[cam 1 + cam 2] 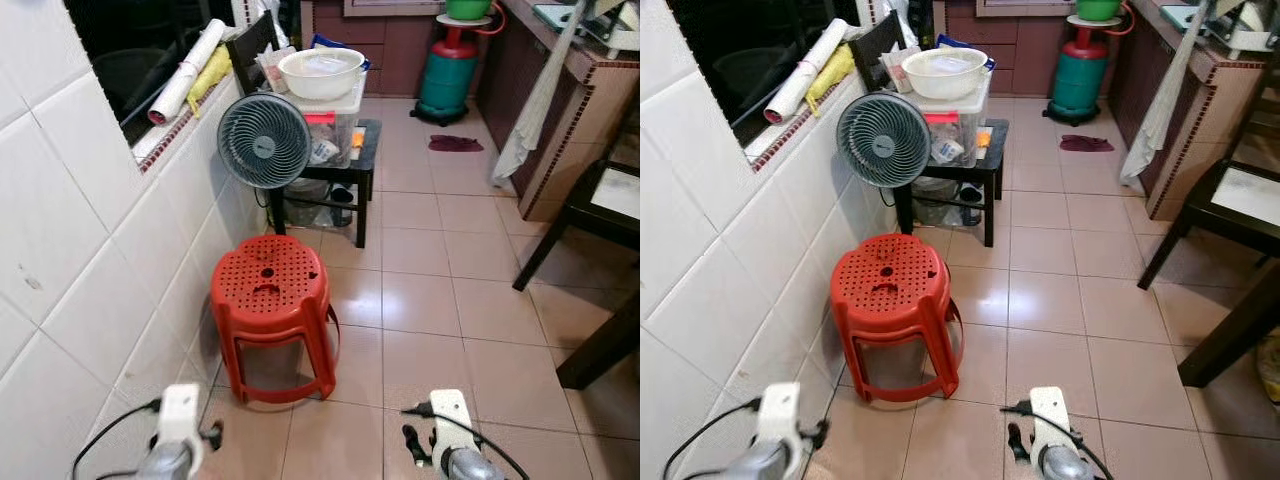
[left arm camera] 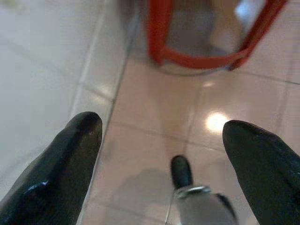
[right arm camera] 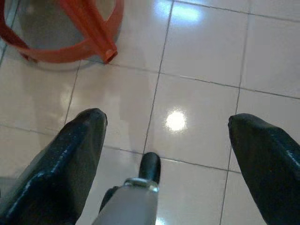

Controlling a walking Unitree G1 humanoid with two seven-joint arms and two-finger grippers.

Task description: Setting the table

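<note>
While both arms hang low, left pincer (image 2: pixel 159 140) and right pincer (image 3: pixel 164 136) wide, empty | bowl (image 1: pixel 321 72) on box lid beyond stool (image 1: pixel 269 285), straight ahead past fan (image 1: pixel 264 140) | left arm slightly nearer, I judge.
</note>
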